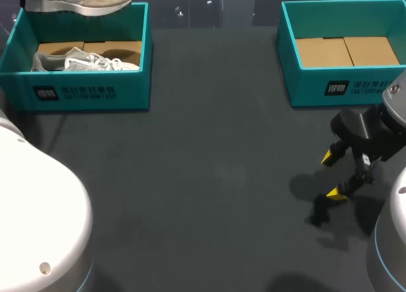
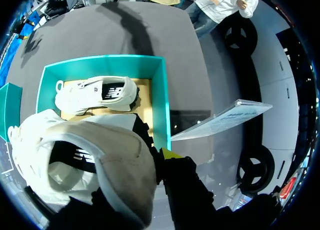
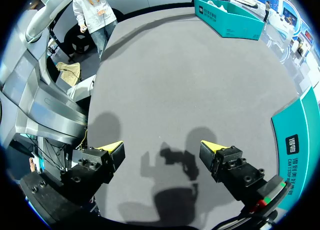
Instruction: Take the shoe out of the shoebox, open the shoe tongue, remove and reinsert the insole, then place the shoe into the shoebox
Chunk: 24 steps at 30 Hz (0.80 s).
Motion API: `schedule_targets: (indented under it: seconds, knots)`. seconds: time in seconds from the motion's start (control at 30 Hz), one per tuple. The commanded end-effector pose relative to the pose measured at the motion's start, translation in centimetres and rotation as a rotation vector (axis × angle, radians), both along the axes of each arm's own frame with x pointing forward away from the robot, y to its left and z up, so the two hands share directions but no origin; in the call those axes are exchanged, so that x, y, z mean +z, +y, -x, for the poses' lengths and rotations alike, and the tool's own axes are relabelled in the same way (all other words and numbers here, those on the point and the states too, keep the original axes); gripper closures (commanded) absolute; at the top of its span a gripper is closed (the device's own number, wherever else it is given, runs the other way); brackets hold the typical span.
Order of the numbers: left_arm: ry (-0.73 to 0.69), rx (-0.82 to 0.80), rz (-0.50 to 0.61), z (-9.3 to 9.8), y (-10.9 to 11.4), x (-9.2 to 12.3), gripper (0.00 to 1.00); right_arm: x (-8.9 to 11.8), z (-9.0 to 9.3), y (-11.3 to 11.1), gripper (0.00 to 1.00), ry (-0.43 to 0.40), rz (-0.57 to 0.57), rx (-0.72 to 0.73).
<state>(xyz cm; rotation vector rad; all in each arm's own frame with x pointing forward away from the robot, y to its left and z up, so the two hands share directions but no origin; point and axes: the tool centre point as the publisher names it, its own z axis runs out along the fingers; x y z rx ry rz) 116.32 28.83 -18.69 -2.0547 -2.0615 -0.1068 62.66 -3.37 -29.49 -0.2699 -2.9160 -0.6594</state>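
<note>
Shoe (image 2: 90, 165) clamped in left gripper (image 2: 140, 180) above box (image 2: 161, 105); advise clearing rim, setting down mid-table. Right gripper (image 3: 162, 150) open.

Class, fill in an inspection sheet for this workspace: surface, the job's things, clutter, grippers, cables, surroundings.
Surface: dark grey table with a matte covering.
Job's things: the left shoebox holds one white shoe. The second shoe is held above that box. The right shoebox shows only its cardboard floor.
Clutter: nothing seen.
Grippers: the left gripper is shut on the second shoe, with one yellow tip showing. The right gripper is open above the table near the right shoebox and holds nothing.
Cables: some wires by the robot's base, off the table.
Surroundings: nothing seen reaching over the table.
</note>
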Motion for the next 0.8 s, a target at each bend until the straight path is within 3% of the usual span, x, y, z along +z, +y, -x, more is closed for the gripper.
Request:
schedule_targets:
  seconds: [0.03, 0.23, 0.67, 0.8]
  knots:
    - [-0.009, 0.004, -0.013, -0.4, 0.1, -2.7, 1.0, -0.1, 0.1, 0.1, 0.0, -0.003, 0.003, -0.002]
    - [-0.019, 0.011, 0.042, -0.9, 0.9, -5.1, 1.0, -0.1, 0.1, 0.1, 0.0, -0.003, 0.003, -0.002]
    - [-0.019, 0.011, 0.042, -0.9, 0.9, -5.1, 1.0, -0.1, 0.1, 0.1, 0.0, -0.003, 0.003, -0.002]
    - [-0.004, 0.013, 0.033, -0.4, 1.0, -6.6, 1.0, -0.1, 0.1, 0.1, 0.0, -0.003, 0.003, -0.002]
